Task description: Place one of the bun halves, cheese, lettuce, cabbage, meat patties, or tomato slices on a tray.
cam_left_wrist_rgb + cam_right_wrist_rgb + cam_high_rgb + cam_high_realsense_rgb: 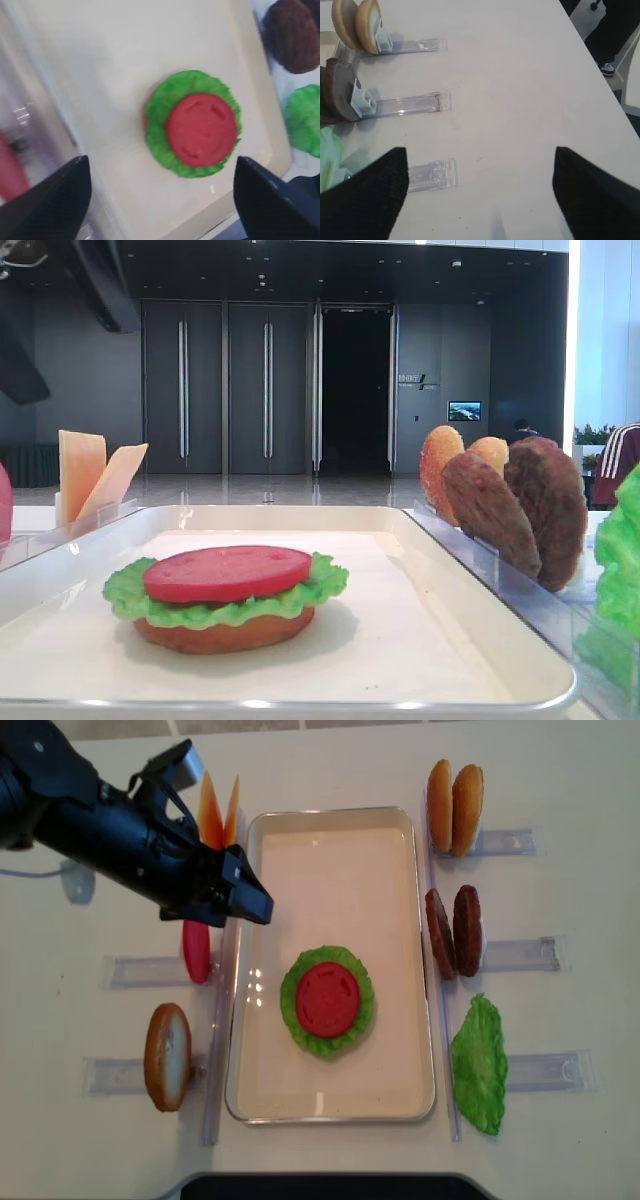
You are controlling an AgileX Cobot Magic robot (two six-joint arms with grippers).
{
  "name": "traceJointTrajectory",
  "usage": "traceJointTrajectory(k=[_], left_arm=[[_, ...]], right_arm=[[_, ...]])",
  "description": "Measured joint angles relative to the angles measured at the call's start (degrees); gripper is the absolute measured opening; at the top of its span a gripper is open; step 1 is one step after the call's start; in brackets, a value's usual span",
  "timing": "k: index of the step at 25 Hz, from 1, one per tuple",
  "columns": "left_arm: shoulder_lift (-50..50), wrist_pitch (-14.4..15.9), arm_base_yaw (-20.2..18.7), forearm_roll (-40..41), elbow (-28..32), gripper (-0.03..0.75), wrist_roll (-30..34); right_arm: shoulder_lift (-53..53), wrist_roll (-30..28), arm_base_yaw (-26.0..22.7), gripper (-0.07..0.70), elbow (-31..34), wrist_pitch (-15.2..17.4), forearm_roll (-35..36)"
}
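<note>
We see a tomato slice (328, 999) lying on lettuce (292, 1020) and a bun near the tray's (330, 840) middle. Our left gripper (255, 900) hangs wide and empty above the tray's left rim. Placement looks finished; next we would fetch cheese (220, 810) beyond the tray's far-left corner.

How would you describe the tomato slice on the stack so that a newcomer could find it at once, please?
Start at the white tray in the middle of the table. One small stack sits on it: a bun half below, a ruffled lettuce leaf over it. The tomato slice is the smooth red disc on top, lying flat, unlike the red slice standing left of the tray.
</note>
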Motion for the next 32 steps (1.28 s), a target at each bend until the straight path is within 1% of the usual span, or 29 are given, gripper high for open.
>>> traceJointTrajectory(k=[2,3,6,8,12,15,19,21,24,26,32], left_arm=[[-0.5,3.6,0.9,8.8,-3.4,0.692,-5.1],[-0.7,5.5,2.0,12.3,-4.8,0.692,-7.2],[-0.8,10.7,5.3,20.1,-7.7,0.692,-11.3],[-0.9,13.2,7.4,25.1,-8.6,0.692,-13.5],[-1.9,16.2,10.1,33.0,-8.9,0.692,-18.0],[-2.7,16.9,11.4,35.5,-8.9,0.692,-18.8],[-3.7,16.9,11.7,36.0,-8.9,0.692,-19.7],[-5.1,16.9,11.7,36.3,-7.8,0.692,-20.1],[-9.3,16.9,11.7,36.4,-2.7,0.692,-20.1],[-12.9,16.9,11.7,36.4,2.0,0.692,-20.6],[-24.5,16.8,11.7,36.5,15.6,0.648,-21.6]], right_arm=[[0.0,0.0,0.0,0.587,0.0,0.0,0.0],[0.0,0.0,0.0,0.587,0.0,0.0,0.0],[0.0,0.0,0.0,0.587,0.0,0.0,0.0],[0.0,0.0,0.0,0.587,0.0,0.0,0.0],[0.0,0.0,0.0,0.587,0.0,0.0,0.0],[0.0,0.0,0.0,0.587,0.0,0.0,0.0],[0.0,0.0,0.0,0.587,0.0,0.0,0.0],[0.0,0.0,0.0,0.587,0.0,0.0,0.0],[0.0,0.0,0.0,0.587,0.0,0.0,0.0],[0.0,0.0,0.0,0.587,0.0,0.0,0.0],[0.0,0.0,0.0,0.587,0.0,0.0,0.0]])
